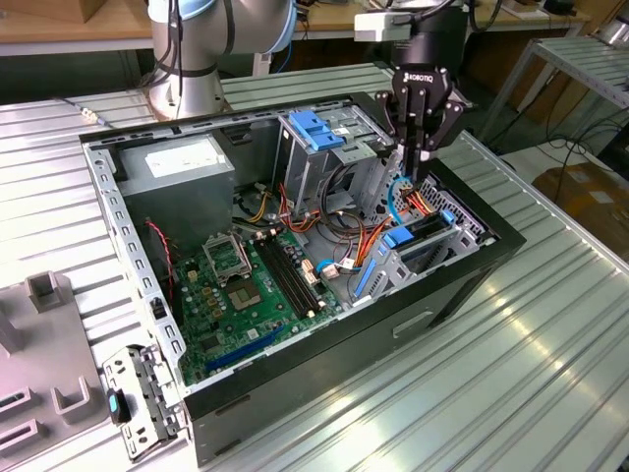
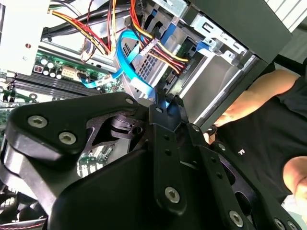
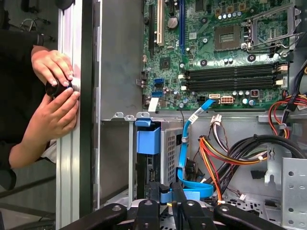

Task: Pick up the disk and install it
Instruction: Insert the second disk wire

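The disk [image 1: 421, 232], a dark drive with blue rails and end tabs, sits edge-up in the drive bay at the corner of the open computer case [image 1: 462, 285] on the exterior view's right. In the first wrist view its blue tab [image 3: 147, 140] tops the dark body in the bay slot. My gripper [image 1: 410, 183] hangs just above and beside the disk, among the wires. Its fingers are part open around the end of a thin blue cable [image 3: 182, 158] that loops beside the bay. The blue end [image 2: 161, 98] sits between the fingertips [image 3: 165, 190].
A person's hands [image 3: 55, 93] hold a black object beside the case; an arm [image 2: 259, 96] is there too. Red, yellow and orange wire bundles [image 3: 216, 153] crowd the gripper. The motherboard [image 1: 246, 285], power supply [image 1: 182, 162] and light-blue latch plate [image 1: 313, 128] fill the case.
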`<state>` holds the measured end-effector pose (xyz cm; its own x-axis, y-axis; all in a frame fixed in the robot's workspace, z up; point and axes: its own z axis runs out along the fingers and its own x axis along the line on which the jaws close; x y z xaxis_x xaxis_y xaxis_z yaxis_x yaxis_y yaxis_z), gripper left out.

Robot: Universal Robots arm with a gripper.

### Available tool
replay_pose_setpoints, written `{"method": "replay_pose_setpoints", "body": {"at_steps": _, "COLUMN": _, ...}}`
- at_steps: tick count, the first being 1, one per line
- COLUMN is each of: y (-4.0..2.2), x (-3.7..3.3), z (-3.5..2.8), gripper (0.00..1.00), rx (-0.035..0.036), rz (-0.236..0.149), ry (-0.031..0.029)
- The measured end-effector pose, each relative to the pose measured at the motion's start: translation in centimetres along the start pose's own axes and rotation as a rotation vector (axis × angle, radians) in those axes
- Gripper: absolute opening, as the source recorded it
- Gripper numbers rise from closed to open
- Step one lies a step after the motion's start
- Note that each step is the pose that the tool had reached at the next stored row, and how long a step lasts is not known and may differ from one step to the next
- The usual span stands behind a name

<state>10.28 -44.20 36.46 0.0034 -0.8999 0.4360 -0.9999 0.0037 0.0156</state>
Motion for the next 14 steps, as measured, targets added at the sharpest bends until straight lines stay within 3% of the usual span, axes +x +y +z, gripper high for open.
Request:
{"method": "replay_pose_setpoints", "body": {"at_steps": 3, "y": -0.01, "x": -0.09, "z": 0.18, "gripper": 0.23, "rx": 0.0035, "rz": 0.002, "ry": 0.0044}}
{"method": "replay_pose_setpoints", "body": {"at_steps": 4, "y": 0.00, "x": -0.09, "z": 0.19, "gripper": 0.16, "rx": 0.0036, "rz": 0.002, "ry": 0.0047}}
{"method": "replay_pose_setpoints", "body": {"at_steps": 7, "y": 0.00, "x": 0.12, "z": 0.36, "gripper": 0.16, "rx": 0.0036, "rz": 0.002, "ry": 0.0025}}
{"method": "replay_pose_setpoints", "body": {"at_steps": 11, "y": -0.01, "x": 0.80, "z": 0.85, "gripper": 0.16, "rx": 0.0043, "rz": 0.001, "ry": -0.0208}}
{"method": "replay_pose_setpoints", "body": {"at_steps": 14, "y": -0.01, "x": 1.45, "z": 1.27, "gripper": 0.16, "rx": 0.0046, "rz": 0.000, "ry": -0.0322}}
